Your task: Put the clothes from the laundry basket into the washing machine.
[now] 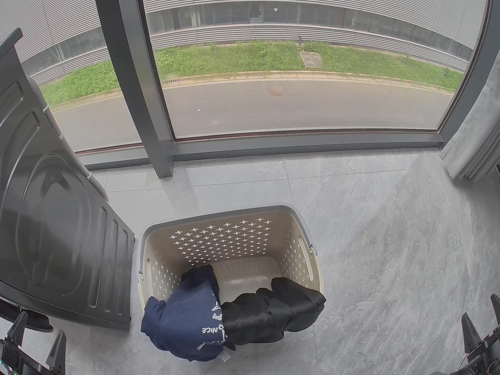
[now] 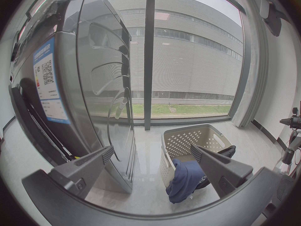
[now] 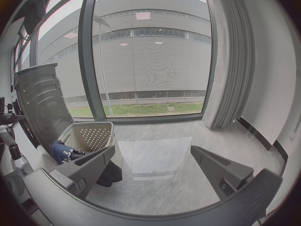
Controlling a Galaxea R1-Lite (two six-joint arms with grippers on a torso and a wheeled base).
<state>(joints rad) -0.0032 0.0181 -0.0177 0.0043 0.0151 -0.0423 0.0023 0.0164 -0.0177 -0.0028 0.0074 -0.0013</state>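
A beige laundry basket (image 1: 229, 235) stands on the floor in front of me. A navy garment (image 1: 187, 319) hangs over its near rim, and a black garment (image 1: 273, 308) lies beside it across the near right corner. The dark grey washing machine (image 1: 57, 225) stands to the basket's left, its ribbed side panel towards the basket. My left gripper (image 1: 39, 334) is low at the near left, open and empty (image 2: 150, 149). Low at the near right, my right gripper (image 1: 482, 319) is also open and empty (image 3: 152, 149). Both are well short of the basket (image 2: 188, 138) (image 3: 91, 135).
A tall window with a dark frame post (image 1: 135, 79) runs behind the basket. A grey curtain (image 1: 476, 136) hangs at the far right. Bare grey tiled floor (image 1: 396, 246) stretches to the right of the basket.
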